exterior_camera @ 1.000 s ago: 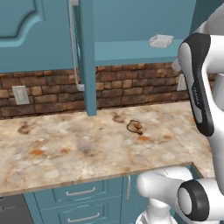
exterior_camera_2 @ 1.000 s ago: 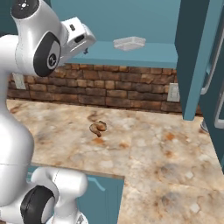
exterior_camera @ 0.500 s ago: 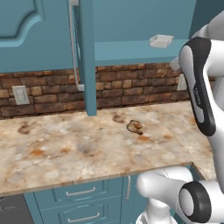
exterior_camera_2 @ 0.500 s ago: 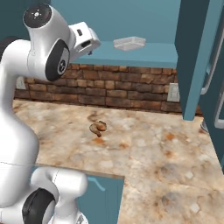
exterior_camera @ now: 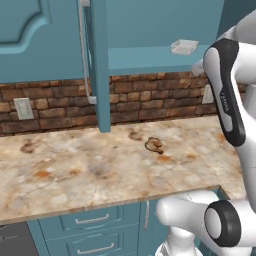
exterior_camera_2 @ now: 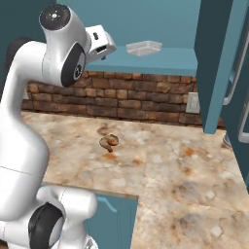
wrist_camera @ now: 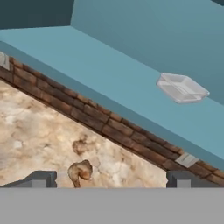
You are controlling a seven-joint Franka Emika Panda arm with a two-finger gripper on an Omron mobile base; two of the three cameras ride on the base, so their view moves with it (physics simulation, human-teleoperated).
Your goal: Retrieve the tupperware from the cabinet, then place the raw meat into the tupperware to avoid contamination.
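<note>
Hand view, tupperware [wrist_camera: 182,88] on cabinet [wrist_camera: 109,74] shelf, gripper [wrist_camera: 109,178] open

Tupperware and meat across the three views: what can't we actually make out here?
- Tupperware: whether anything lies inside; too small in both base views, translucent in the hand view.
- Gripper: only the fingertips rise above the grey band in the hand view.
- Raw meat: its underside, hidden against the counter.
- Cabinet: upper shelves cut off by the top edge.

place: home kitchen | evidence: marble-pattern counter [exterior_camera: 90,170] over teal drawers [exterior_camera: 92,235] | brick backsplash [exterior_camera: 150,97] with wall outlet [exterior_camera: 23,108] | teal wall cabinet [exterior_camera: 30,40], door open
</note>
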